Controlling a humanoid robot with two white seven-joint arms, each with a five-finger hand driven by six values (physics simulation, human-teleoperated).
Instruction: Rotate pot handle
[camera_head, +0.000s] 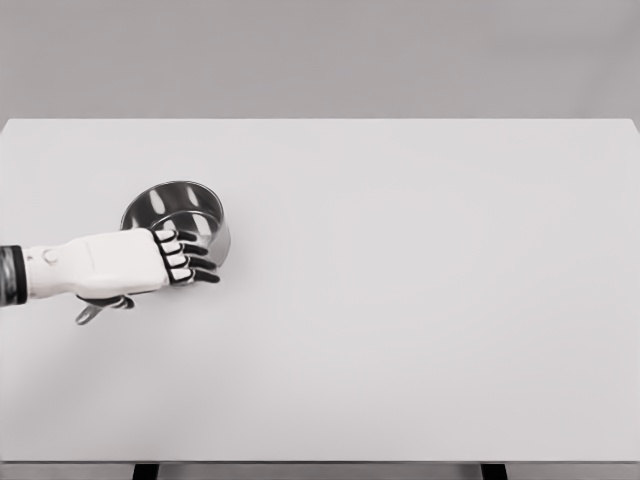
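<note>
A shiny steel pot (176, 208) stands upright on the left part of the white table (420, 300). Its handle runs toward the near left, and only the handle's tip (88, 314) shows below my wrist. My left hand (168, 272) comes in from the left edge and lies over the handle right beside the pot's wall. The fingers (188, 256) reach to the right over the near part of the pot, with the thumb on the near side. The rest of the handle is hidden under the palm.
The table's far edge (320, 120) meets a grey wall, and the near edge runs along the bottom of the picture. Nothing else lies on the surface.
</note>
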